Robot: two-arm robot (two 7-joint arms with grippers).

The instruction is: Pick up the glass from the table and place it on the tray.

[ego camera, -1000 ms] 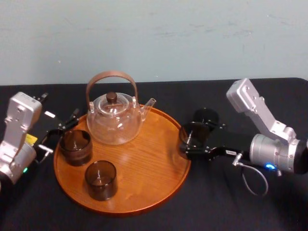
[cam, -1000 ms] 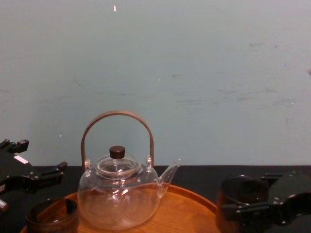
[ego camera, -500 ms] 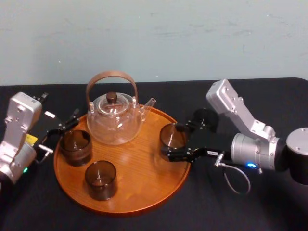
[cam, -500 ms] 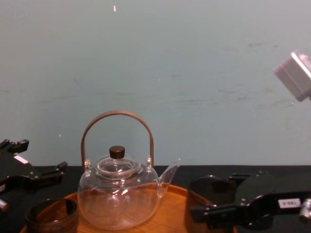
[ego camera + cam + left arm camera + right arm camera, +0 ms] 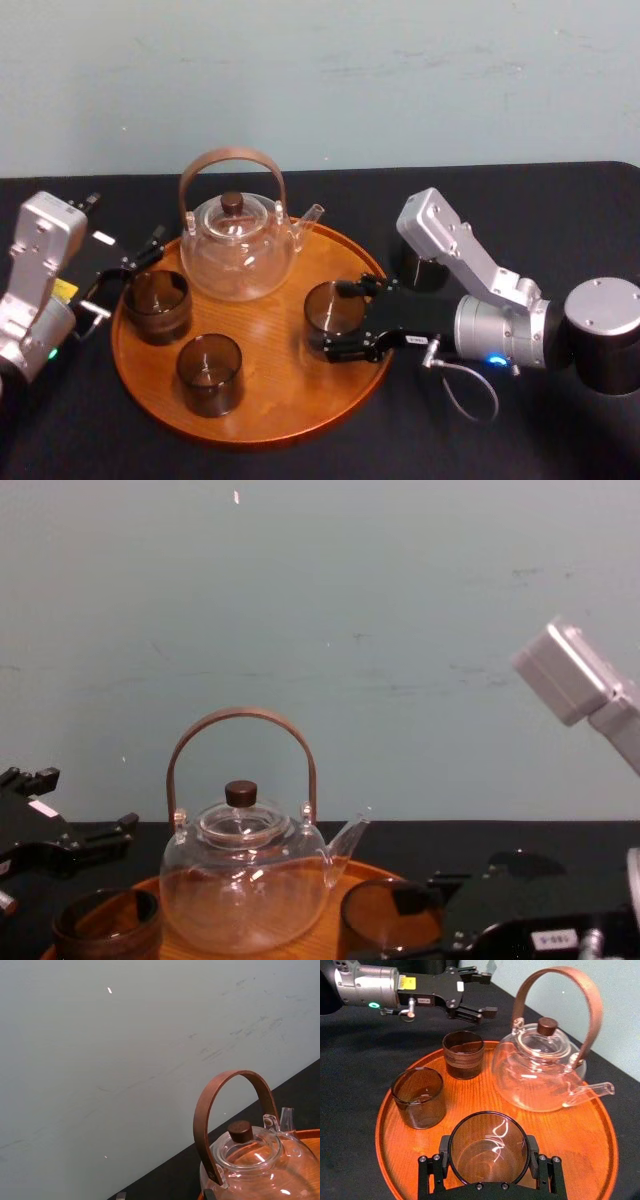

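My right gripper (image 5: 331, 320) is shut on a brown-tinted glass (image 5: 328, 308), one finger on each side of it, as the right wrist view shows (image 5: 489, 1147). The glass sits low over the right part of the round orange-brown wooden tray (image 5: 290, 395), inside its rim. I cannot tell whether its base touches the wood. In the chest view the glass (image 5: 382, 920) stands just right of the teapot. My left gripper (image 5: 128, 272) is parked at the tray's left edge, open and holding nothing.
A glass teapot (image 5: 238, 250) with a curved brown handle stands at the back of the tray. Two more dark glasses (image 5: 157, 305) (image 5: 210, 373) stand on its left part. Black cloth covers the table, and a pale wall rises behind it.
My right arm has carried the glass leftward, from beside the tray's right rim to well over the tray. The left arm, the teapot and the other glasses have not moved.
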